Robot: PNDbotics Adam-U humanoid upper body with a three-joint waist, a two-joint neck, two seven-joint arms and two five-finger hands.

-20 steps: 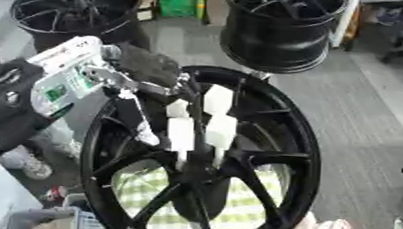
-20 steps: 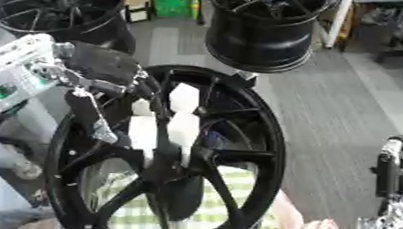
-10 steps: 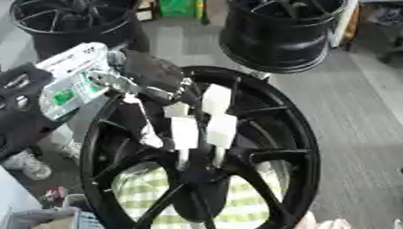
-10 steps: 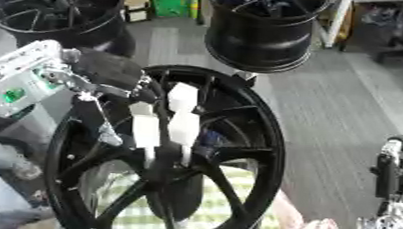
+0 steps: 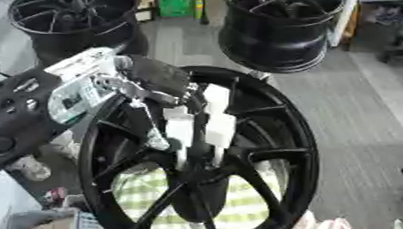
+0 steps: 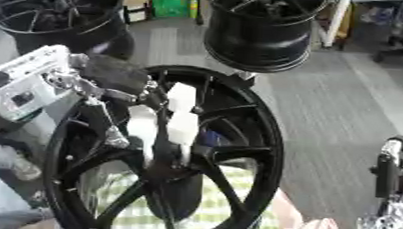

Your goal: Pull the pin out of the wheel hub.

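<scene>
Reaching in from the left, the left hand (image 5: 154, 81) has its dark fingers (image 5: 179, 130) extended down at the wheel hub (image 5: 198, 159) centre — whether they clamp the pin cannot be told. Green checked cloth (image 5: 234, 213) shows behind the spokes; other black rims (image 5: 280, 31) stand beyond.

The left hand (image 6: 110, 83) reaches over the black wheel hub (image 6: 172, 155), its dark fingers (image 6: 183, 128) at the centre.

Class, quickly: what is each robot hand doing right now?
Left robot hand: over the wheel hub; grip cannot be told.
Right robot hand: at the right edge; fingers cannot be told.
</scene>
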